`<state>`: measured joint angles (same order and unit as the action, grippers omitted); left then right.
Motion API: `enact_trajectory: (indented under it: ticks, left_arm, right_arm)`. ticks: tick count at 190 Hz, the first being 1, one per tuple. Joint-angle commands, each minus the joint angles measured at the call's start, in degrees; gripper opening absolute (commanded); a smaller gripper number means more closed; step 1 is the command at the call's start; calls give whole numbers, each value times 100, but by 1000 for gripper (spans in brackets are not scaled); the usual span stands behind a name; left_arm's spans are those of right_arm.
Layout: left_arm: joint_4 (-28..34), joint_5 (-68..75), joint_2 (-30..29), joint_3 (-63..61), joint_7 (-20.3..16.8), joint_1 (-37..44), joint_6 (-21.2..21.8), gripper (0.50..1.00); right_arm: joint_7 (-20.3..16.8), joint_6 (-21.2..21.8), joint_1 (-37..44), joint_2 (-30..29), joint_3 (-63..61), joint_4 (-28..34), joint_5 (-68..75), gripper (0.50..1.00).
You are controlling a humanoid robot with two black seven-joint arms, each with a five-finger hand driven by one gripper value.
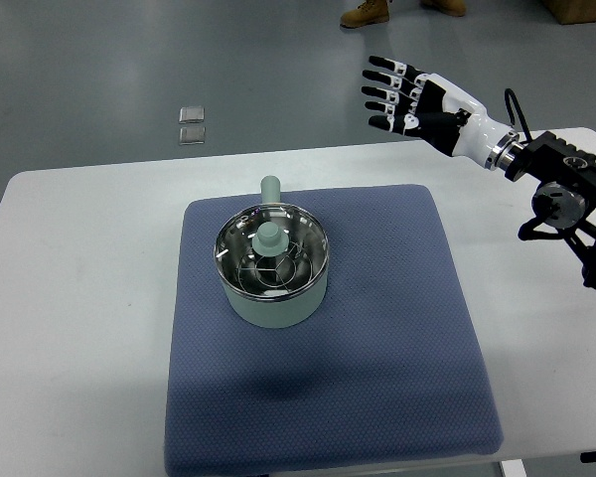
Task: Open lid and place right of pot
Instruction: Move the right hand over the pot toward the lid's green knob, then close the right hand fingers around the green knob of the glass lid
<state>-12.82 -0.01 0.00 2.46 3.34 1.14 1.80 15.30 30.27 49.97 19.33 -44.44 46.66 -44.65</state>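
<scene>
A pale green pot stands on the left half of a blue mat, its handle pointing to the far side. A glass lid with a pale green knob sits on the pot. My right hand hovers high at the upper right, well away from the pot, fingers spread and holding nothing. The left arm does not show.
The mat lies on a white table. Two small square objects lie on the grey floor beyond the table. A person's boots show at the top edge. Mat surface spreads to the right of the pot.
</scene>
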Motion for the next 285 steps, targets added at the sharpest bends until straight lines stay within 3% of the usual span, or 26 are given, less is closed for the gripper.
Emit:
enact_trajectory:
  ticks: [1, 16, 49, 67, 76, 84, 85, 120, 206, 274, 275, 285]
  left_arm:
    - [-1, 10, 0, 0, 0, 0, -22, 1000]
    - [-1, 10, 0, 0, 0, 0, -31, 1000]
    - [-1, 19, 0, 9, 0, 0, -31, 1000]
    - [-10, 28, 0, 9, 0, -8, -31, 1000]
    - [-106, 1, 0, 9, 0, -8, -31, 1000]
    - [-106, 1, 0, 9, 0, -8, -31, 1000]
    - [-115, 1, 0, 9, 0, -8, -40, 1000]
    - [-115, 10, 0, 9, 0, -8, -40, 1000]
    - [-98, 1, 0, 9, 0, -8, -40, 1000]
    - [-71, 1, 0, 17, 0, -8, -40, 1000]
    - [-62, 1, 0, 17, 0, -8, -40, 1000]
    - [-62, -7, 0, 17, 0, -8, -40, 1000]
  right_arm:
    - [8, 119, 338, 123, 278, 142, -843, 934]
    - [-1, 470, 1093, 290, 1050, 423, -1976, 934]
    - [8, 473, 2280, 370, 2843, 959, -2619, 934]
    - [8, 427, 2491, 326, 3134, 985, -2680, 934]
    - [34, 14, 2790, 141, 3354, 1003, -2698, 934]
    - [34, 14, 2790, 141, 3354, 1003, -2698, 934]
    - [43, -195, 2868, 37, 3424, 1003, -2715, 934]
    - [78, -654, 2948, -290, 3758, 1003, -2970, 932]
    - [184, -1111, 2869, -659, 4233, 1003, -3366, 926]
    - [307, -1393, 2790, -712, 4382, 1003, -3647, 860]
    - [307, -1393, 2773, -712, 4382, 1003, -3656, 838]
    - [333, -1393, 2764, -703, 4382, 1003, -3674, 815]
